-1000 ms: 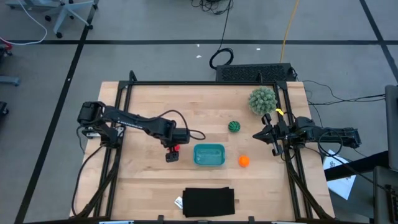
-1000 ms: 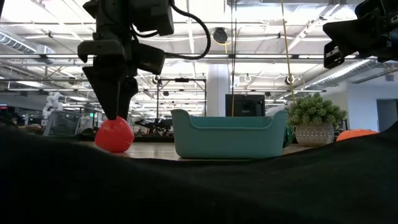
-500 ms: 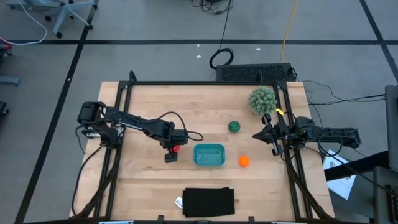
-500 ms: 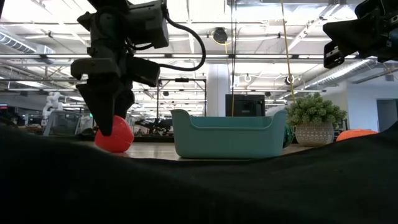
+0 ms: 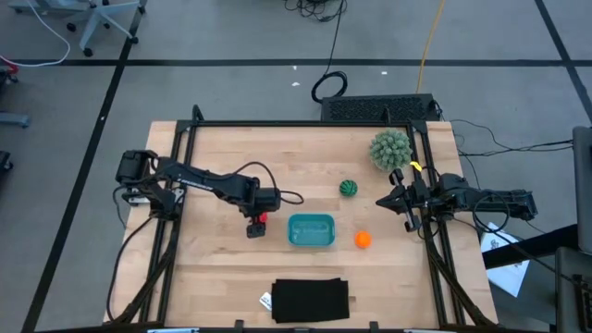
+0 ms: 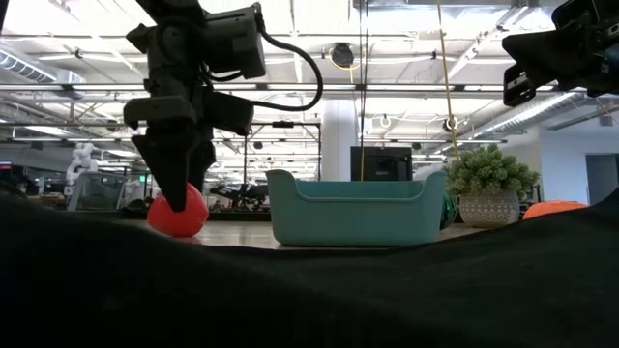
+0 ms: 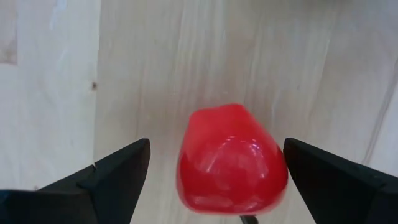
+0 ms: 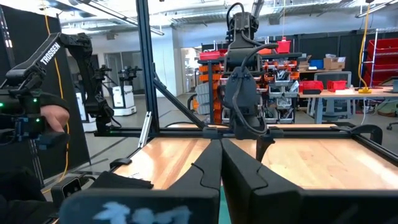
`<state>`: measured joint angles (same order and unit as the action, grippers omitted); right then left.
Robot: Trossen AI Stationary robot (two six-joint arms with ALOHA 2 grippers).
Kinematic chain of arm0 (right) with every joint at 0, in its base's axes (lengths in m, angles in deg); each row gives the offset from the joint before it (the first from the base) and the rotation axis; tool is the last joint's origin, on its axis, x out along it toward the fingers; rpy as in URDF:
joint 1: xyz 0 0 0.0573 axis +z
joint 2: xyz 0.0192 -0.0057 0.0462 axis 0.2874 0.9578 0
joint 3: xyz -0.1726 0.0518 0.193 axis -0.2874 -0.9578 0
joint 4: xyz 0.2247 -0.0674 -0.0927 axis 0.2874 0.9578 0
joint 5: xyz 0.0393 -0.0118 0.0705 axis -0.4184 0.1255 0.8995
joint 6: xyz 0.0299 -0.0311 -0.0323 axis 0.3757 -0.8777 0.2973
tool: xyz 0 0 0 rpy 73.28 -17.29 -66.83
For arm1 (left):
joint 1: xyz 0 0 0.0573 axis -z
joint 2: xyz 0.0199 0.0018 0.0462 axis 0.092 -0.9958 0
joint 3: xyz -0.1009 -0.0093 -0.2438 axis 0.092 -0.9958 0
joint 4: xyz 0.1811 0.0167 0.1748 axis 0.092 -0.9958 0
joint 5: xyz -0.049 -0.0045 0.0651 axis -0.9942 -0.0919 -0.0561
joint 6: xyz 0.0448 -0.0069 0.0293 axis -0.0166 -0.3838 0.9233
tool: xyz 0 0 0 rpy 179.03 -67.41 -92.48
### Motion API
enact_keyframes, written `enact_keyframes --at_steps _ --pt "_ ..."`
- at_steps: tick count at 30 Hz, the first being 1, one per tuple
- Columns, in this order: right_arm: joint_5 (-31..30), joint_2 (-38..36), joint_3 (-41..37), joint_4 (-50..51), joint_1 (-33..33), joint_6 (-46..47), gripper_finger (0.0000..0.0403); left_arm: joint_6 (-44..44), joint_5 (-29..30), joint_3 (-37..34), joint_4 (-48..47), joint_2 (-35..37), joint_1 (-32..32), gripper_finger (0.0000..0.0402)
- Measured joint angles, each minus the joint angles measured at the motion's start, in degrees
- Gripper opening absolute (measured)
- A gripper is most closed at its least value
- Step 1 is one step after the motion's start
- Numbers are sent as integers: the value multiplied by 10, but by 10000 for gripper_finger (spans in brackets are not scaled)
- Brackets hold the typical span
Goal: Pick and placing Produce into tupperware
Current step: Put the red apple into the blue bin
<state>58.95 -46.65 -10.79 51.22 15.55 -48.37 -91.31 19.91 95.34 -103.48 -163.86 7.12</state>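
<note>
The left gripper has been brought back over the red piece and lowered since a second ago; in the left wrist view the red piece is now framed between the spread fingers, which stand wide apart and not touching it. Nothing is gripped yet; a closing looks to be the next step, so the task is judged barely begun. The red piece lies on the table just left of the teal tupperware, left of frame centre in the high view. The tupperware appears empty. The striped green ball sits above-right of it, the orange ball to its right. The right gripper is parked at the right table edge, fingers pressed shut, holding nothing. A spiky pale green potted plant and a black rectangle lie well clear; nothing blocks the path to the container.
</note>
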Motion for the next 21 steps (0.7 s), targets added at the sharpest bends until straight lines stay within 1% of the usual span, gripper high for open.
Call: enact_keyframes --at_steps 15,17,21 --pt "0 0 0 0 0 0 0 10 -7 0 -1 0 1 372" --pt "0 0 0 0 0 0 0 12 -7 0 -1 0 1 363" --pt "0 0 0 0 0 0 0 12 -6 0 -1 0 1 333"
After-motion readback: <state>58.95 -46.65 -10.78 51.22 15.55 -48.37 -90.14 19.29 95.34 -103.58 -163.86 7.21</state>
